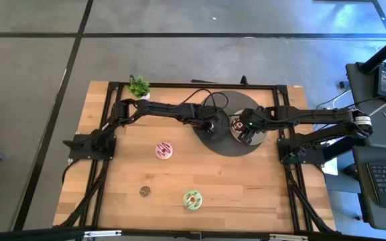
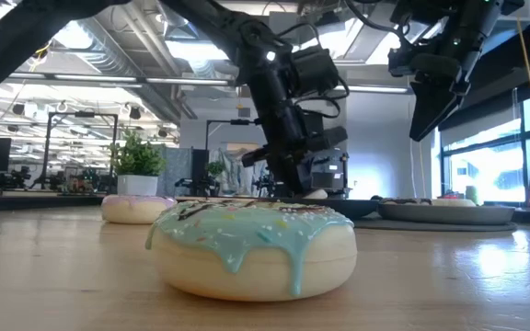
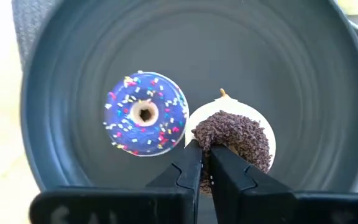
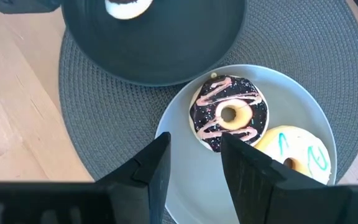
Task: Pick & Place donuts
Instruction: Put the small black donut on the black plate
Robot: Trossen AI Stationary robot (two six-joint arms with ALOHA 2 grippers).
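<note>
My left gripper point(image 1: 210, 126) point(image 3: 205, 152) is shut and low over the dark plate point(image 3: 73, 56). Its tips are at the near rim of a chocolate-sprinkled donut point(image 3: 238, 137), which is tipped up beside a purple sprinkled donut point(image 3: 145, 114). My right gripper point(image 1: 246, 130) point(image 4: 194, 146) is open and raised above the light plate point(image 4: 328, 118). That plate holds a dark donut with pink drizzle point(image 4: 229, 115) and a cream donut with teal drizzle point(image 4: 300, 152). On the bare table lie a pink donut point(image 1: 164, 150), a green donut point(image 1: 193, 199) and a small brown mini point(image 1: 145, 191). My left gripper's shut fingertips point(image 3: 194, 149) come from above at the chocolate-sprinkled donut's near rim point(image 3: 204, 132). I cannot tell whether they touch it. The donut is tilted on the dark plate.
Both plates rest on a round grey woven mat point(image 4: 98, 124) in the table's far half, a little right of the middle. A small potted plant point(image 1: 139, 87) stands at the far edge. Open wood lies between the pink and green donuts and the near edge.
</note>
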